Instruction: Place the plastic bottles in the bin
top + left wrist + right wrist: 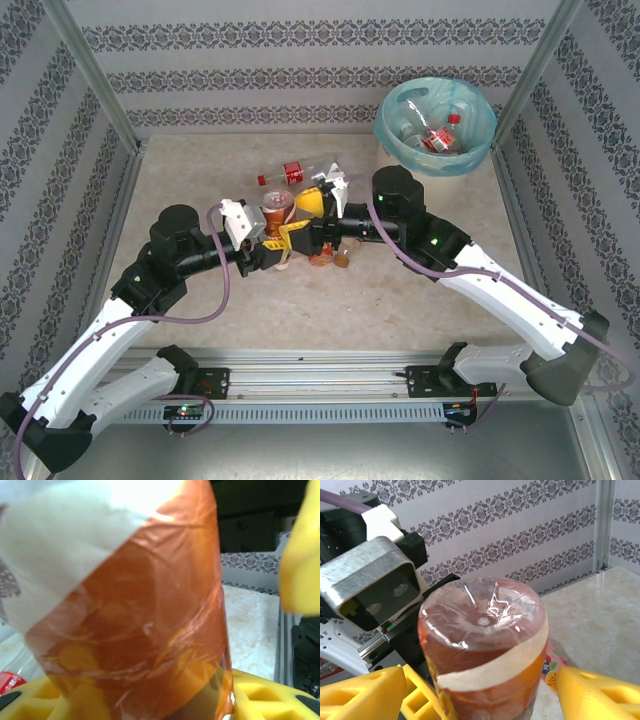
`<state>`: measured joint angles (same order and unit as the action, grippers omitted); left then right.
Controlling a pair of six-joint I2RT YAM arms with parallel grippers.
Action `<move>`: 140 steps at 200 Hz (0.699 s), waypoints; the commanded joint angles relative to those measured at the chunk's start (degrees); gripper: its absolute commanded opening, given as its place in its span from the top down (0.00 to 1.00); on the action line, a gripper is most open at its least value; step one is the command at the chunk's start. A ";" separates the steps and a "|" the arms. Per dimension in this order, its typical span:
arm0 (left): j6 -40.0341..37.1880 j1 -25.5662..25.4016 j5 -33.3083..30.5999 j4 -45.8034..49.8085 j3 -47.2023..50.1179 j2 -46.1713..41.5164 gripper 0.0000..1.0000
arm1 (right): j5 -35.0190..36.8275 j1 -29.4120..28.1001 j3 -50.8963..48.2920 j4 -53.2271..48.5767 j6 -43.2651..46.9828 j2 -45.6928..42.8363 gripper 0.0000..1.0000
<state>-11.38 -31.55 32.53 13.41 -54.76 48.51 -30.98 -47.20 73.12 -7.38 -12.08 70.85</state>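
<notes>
A clear plastic bottle with an orange-brown and cream label is held off the table between the two arms, its base turned upward. My left gripper is shut on it; in the left wrist view the bottle sits tight between the yellow fingers. My right gripper stands open around the same bottle, its fingers apart from the bottle's sides. Another bottle with a red cap and red label lies behind them. The bin stands at the back right with bottles inside.
More bottles lie on the table just under the grippers. A colourful label shows on the table beneath the held bottle. Patterned walls close the table on three sides. The left wrist's camera housing is close to the right gripper.
</notes>
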 commanded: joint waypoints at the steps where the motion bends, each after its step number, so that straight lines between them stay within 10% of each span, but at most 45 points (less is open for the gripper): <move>1: -4.04 -0.96 3.40 -3.18 0.07 0.08 0.61 | -2.51 -1.61 2.31 1.27 0.44 1.86 0.21; 110: -6.03 -1.33 3.28 -11.73 8.63 -2.13 0.60 | 1.11 -3.80 3.60 1.64 -0.35 4.97 0.49; 127: -4.72 -1.28 0.73 -13.85 10.07 -2.60 0.49 | 2.25 -3.85 2.75 1.80 -0.03 4.18 0.50; 140: -3.34 -1.23 -1.82 -16.02 11.39 -3.38 0.22 | 3.72 -3.81 2.64 1.37 0.07 3.71 0.50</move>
<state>-13.67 -32.16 33.87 3.44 -46.06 46.09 -29.91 -49.93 74.35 -8.69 -9.65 75.79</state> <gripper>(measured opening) 0.576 0.566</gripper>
